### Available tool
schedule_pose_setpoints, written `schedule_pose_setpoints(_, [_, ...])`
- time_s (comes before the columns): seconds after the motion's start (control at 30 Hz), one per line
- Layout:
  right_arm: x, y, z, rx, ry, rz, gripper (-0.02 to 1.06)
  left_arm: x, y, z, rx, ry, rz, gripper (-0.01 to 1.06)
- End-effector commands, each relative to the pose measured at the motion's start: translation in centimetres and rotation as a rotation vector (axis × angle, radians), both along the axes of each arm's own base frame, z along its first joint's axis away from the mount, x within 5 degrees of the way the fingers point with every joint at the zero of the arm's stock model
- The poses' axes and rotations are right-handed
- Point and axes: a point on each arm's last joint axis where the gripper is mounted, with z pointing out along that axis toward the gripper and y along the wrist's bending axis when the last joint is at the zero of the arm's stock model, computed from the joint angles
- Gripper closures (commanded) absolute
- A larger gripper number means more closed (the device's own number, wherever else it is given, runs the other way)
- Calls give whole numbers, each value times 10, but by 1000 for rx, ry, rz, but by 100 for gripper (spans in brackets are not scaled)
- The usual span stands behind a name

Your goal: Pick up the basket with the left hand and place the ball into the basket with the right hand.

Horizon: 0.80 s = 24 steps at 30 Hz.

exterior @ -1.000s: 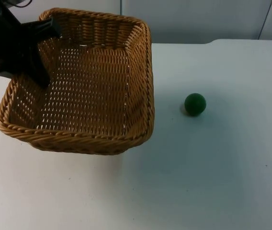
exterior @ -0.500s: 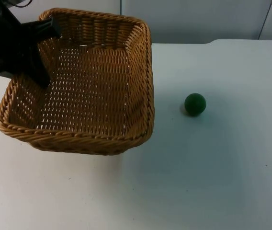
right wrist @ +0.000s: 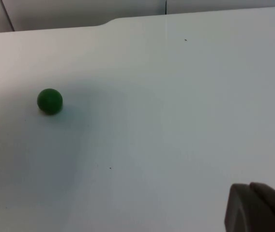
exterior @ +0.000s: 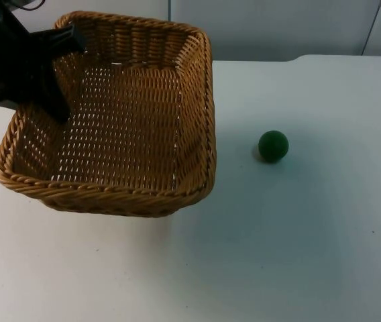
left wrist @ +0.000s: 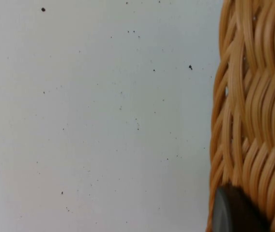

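Observation:
A square wicker basket (exterior: 117, 114) takes up the left of the table in the top view. My left gripper (exterior: 58, 75) is shut on its left wall near the back corner, with one finger inside the basket and one outside. The left wrist view has the woven wall (left wrist: 253, 111) next to a black fingertip (left wrist: 232, 212). The basket looks slightly tilted, and nothing lies in it. A small green ball (exterior: 273, 145) rests on the table to the basket's right, apart from it. My right gripper (right wrist: 258, 208) waits above bare table, well away from the ball (right wrist: 49, 101).
The white table top (exterior: 298, 255) stretches right of and in front of the basket. The grey partition wall (exterior: 278, 27) closes off the back edge, and the table's back edge steps near the right (exterior: 298, 59).

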Motion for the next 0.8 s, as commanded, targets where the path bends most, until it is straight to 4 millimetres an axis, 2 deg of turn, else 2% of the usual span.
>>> schedule_pose_setpoints(0.0, [1,0,-2,-7,1,6,105,1,-1,7,-25,-20,23,105])
schedule_pose_setpoints(0.07, [2,0,-2,-7,8,6,105,1,-1,7,-25,-20,23,105])
schedule_pose_setpoints(0.13, [16,-1,-2,-6,100,4,105,1,-1,7,-25,-20,23,105])
schedule_pose_setpoints(0.17, [16,-1,-2,-6,100,4,105,1,-1,7,-25,-20,23,105])
schedule_pose_setpoints(0.23, [32,-3,-3,-6,203,2,105,1,-1,7,-25,-20,23,105])
schedule_pose_setpoints(0.27, [48,-4,-4,-13,285,3,105,1,-1,7,-25,-20,23,105])
schedule_pose_setpoints(0.3, [48,-4,-4,-13,285,3,105,1,-1,7,-25,-20,23,105])
schedule_pose_setpoints(0.4, [88,-8,-2,-42,359,0,105,1,-1,7,-25,-20,23,105])
schedule_pose_setpoints(0.43, [88,-8,-2,-42,359,0,105,1,-1,7,-25,-20,23,105])
schedule_pose_setpoints(0.47, [108,-9,-2,-44,347,4,105,1,-1,7,-25,-20,23,105])
schedule_pose_setpoints(0.57, [150,-10,-7,-32,320,2,105,1,-1,7,-25,-20,23,105])
schedule_pose_setpoints(0.6, [150,-10,-7,-32,320,2,105,1,-1,7,-25,-20,23,105])
schedule_pose_setpoints(0.73, [197,-6,-21,-43,370,35,105,1,-1,7,-25,-20,23,105])
schedule_pose_setpoints(0.77, [197,-6,-21,-43,370,35,105,1,-1,7,-25,-20,23,105])
